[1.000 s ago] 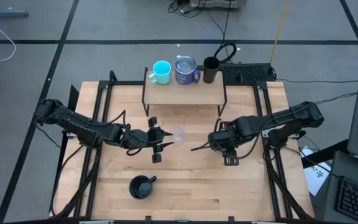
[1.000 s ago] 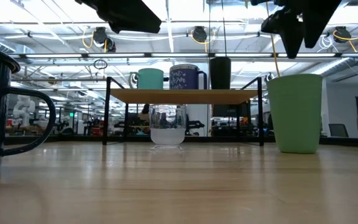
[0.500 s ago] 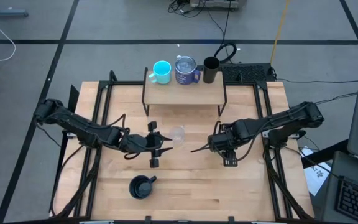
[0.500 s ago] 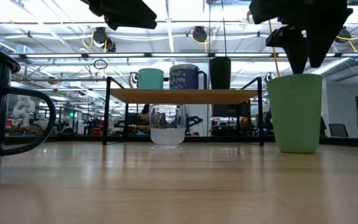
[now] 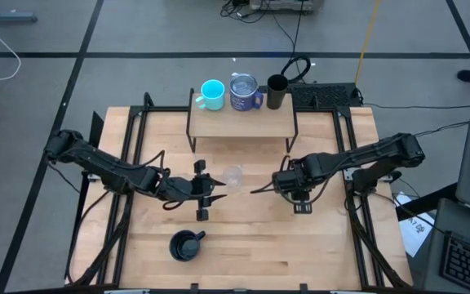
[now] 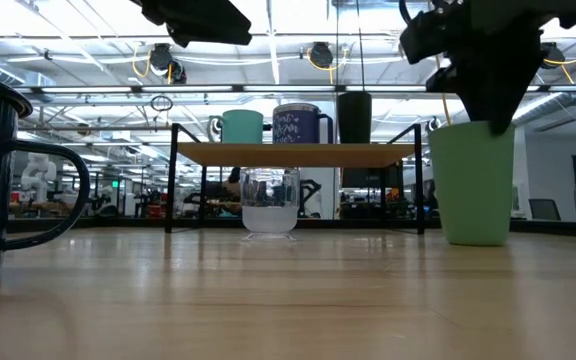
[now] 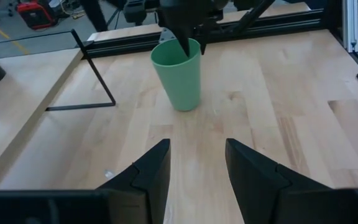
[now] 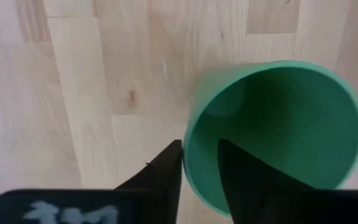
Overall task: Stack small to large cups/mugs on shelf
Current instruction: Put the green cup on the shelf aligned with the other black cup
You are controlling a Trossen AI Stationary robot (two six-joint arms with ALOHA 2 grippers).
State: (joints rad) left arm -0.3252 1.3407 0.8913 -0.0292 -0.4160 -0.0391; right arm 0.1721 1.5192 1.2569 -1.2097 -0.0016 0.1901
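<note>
On the bench (image 5: 243, 237), right of centre, the green cup (image 7: 178, 73) stands upright with the right end effector (image 8: 199, 167) over it, fingers narrowly apart astride the rim, one inside and one outside. The left end effector (image 7: 196, 163) hovers near the clear glass (image 6: 269, 203), fingers partly open and empty. The glass sits just in front of the shelf (image 5: 241, 121), which carries the cyan mug (image 5: 212, 94), blue mug (image 5: 244, 91) and black tumbler (image 5: 277, 91). The dark mug (image 5: 186, 244) rests near the bench's front edge.
</note>
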